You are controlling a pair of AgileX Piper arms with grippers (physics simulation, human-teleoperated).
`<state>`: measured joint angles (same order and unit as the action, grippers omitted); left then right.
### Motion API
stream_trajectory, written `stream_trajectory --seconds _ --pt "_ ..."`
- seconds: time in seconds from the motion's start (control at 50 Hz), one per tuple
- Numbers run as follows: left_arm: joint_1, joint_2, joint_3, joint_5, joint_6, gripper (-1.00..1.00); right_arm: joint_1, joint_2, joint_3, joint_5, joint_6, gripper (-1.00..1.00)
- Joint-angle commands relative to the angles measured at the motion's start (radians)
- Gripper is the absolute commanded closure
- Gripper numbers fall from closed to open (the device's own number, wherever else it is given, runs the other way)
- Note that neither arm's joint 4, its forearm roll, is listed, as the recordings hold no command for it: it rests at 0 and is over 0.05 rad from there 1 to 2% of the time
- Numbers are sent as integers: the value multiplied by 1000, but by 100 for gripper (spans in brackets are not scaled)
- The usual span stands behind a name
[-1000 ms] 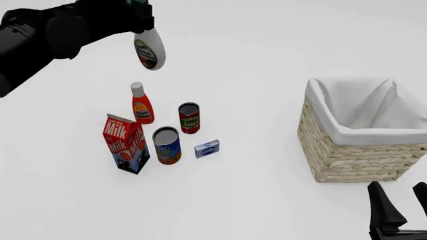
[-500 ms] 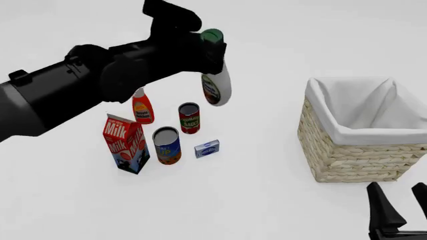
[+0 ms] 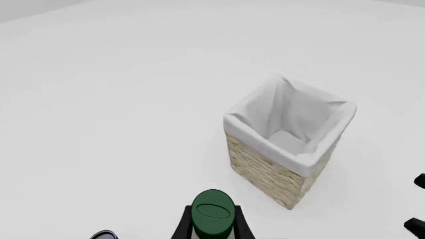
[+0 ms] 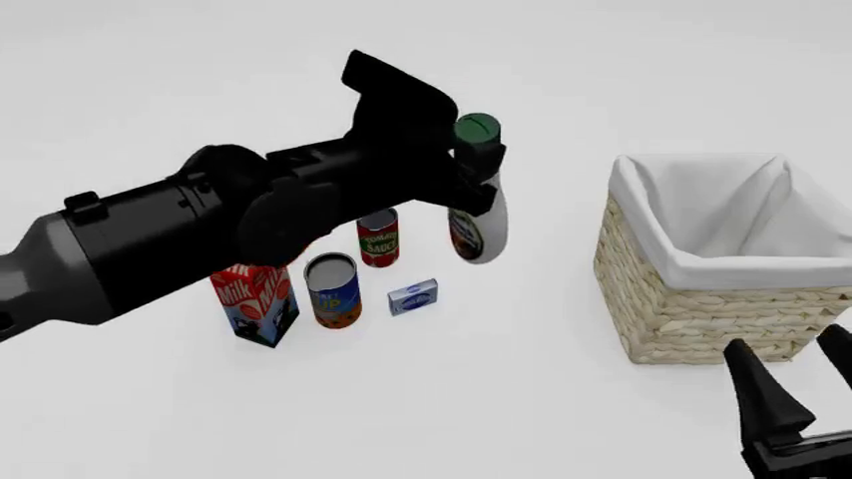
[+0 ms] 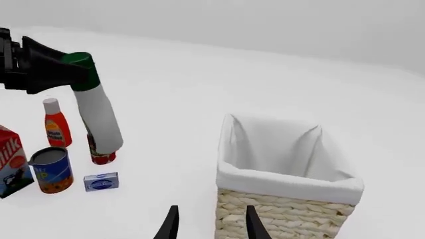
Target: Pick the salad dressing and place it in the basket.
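Note:
My left gripper (image 4: 474,160) is shut on the neck of the salad dressing (image 4: 477,228), a white bottle with a dark green cap (image 4: 477,129), and holds it in the air left of the basket (image 4: 705,319). The bottle hangs down, slightly tilted. In the left wrist view the green cap (image 3: 213,219) sits between my fingers and the basket (image 3: 265,172) lies ahead. In the right wrist view the bottle (image 5: 98,117) hangs left of the basket (image 5: 285,209). My right gripper (image 4: 796,379) is open and empty near the basket's front right corner.
On the table stand a milk carton (image 4: 253,304), a blue-and-orange can (image 4: 333,290), a red can (image 4: 378,238) and a small blue box (image 4: 414,296). The red bottle with the white cap (image 5: 55,127) shows in the right wrist view; my left arm hides it in the front view.
My left arm has carried the salad dressing rightward and lower, from above the groceries toward the basket. The right gripper has risen slightly.

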<state>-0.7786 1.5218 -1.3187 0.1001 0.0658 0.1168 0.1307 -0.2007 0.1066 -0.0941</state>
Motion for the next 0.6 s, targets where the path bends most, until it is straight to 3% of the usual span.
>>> stream_trajectory --seconds 0.02,0.12,0.16,0.24,0.4,0.6 --pt "-25 -4 15 -20 12 100 95 152 -202 80 -97 -100" --pt "-28 -4 14 -20 8 100 169 236 -341 120 -109 -100" --pt "-31 -4 16 -21 5 100 196 266 -376 114 -138 -100" --pt "-37 -6 18 -20 7 100 234 313 -412 99 -143 -100" --pt "-47 -4 16 -19 8 100 336 408 -462 42 -168 -100" --pt "-65 -6 20 -24 -2 100 395 471 -453 -30 -171 -100"
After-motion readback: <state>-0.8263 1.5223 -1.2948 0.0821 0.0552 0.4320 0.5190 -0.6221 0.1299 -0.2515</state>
